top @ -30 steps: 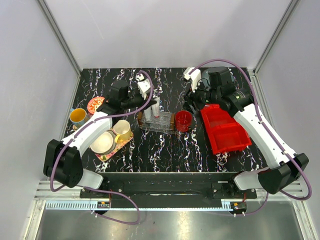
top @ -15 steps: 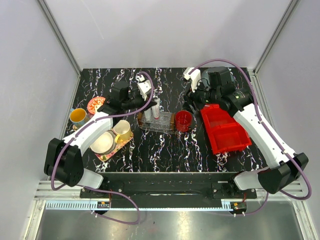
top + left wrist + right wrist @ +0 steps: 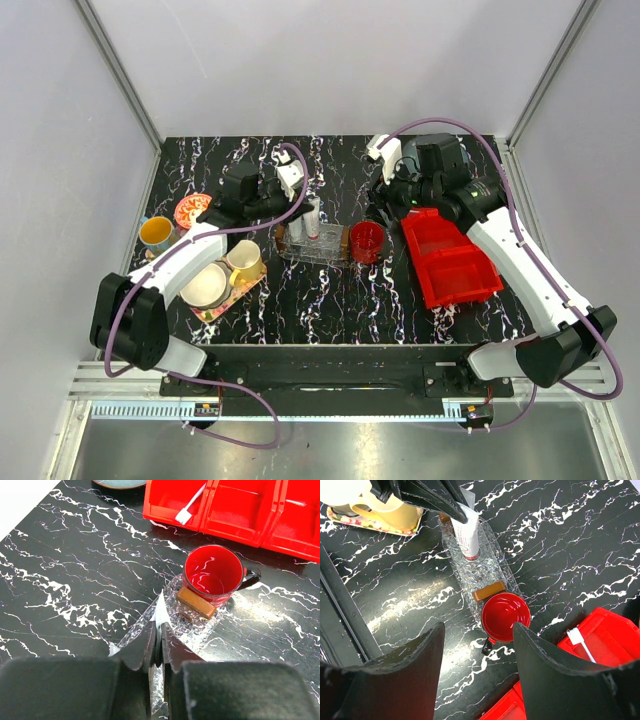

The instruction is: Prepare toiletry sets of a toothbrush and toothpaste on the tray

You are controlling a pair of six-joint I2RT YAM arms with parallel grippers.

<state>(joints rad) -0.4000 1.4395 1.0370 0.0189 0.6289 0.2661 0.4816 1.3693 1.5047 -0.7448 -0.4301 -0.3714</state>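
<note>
Two toothpaste tubes are in use, and all else is placed from the clear tray [image 3: 330, 252]; nearest the arms' bases, to the tray's near left, lies a flowery tray [image 3: 228, 306] carrying a mug and a bowl; the clear tray lies mid-table, with a red cup [image 3: 367, 241] just beside its right-hand brown handle [image 3: 196, 603]; right of the tray, past the cup, lies the red bin [image 3: 470, 280], and the toothbrush [image 3: 190, 505] lies in one of its compartments, well apart from both grippers; inside the tray the tubes stand on end, and the left gripper [image 3: 159, 630] is clamped tight on the flat crimped top of one; the right gripper [image 3: 478, 629] hangs above the cup at the tray's right end, fingers spread wide, holding nothing; farther off to the tray's left sits an orange patterned dish [image 3: 188, 210].
</note>
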